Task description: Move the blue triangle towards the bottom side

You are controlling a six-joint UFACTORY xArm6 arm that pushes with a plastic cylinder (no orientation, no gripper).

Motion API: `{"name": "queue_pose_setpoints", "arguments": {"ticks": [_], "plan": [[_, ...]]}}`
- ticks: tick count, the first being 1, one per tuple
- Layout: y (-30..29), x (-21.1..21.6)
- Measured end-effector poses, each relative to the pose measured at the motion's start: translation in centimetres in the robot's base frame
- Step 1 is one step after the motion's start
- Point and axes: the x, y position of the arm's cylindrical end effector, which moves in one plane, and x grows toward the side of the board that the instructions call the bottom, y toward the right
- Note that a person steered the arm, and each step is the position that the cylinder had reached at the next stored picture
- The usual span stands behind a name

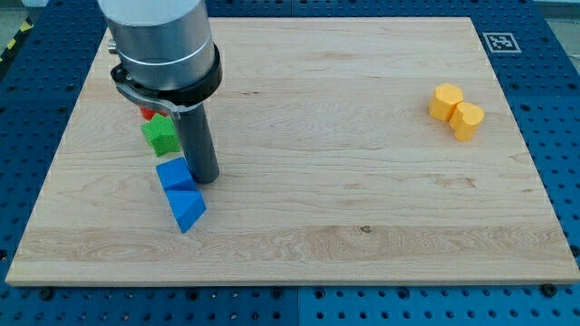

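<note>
— Nearest the lens, what sits on the board (pixel 299 254)?

— Blue triangle (pixel 187 209), low on the view's left, its point aimed toward the bottom edge. Touching it from above is a blue cube (pixel 173 173).

— And your tool?

— I have my tip (pixel 205 178) planted just right of the cube, above the triangle, apparently touching the cube. No jaws on this rig, only a rod, so nothing opens or grips. I judge I'm placed above to shove downward.

— Anything in the way?

— A green star (pixel 160 133) and a sliver of a red block (pixel 147 113) sit behind the rod. Two yellow blocks (pixel 456 111) lie touching, well apart at upper right.
</note>
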Motion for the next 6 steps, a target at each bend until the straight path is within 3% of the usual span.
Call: {"name": "queue_pose_setpoints", "arguments": {"ticks": [3,6], "plan": [[3.8,2.9],[2.3,2.9]]}}
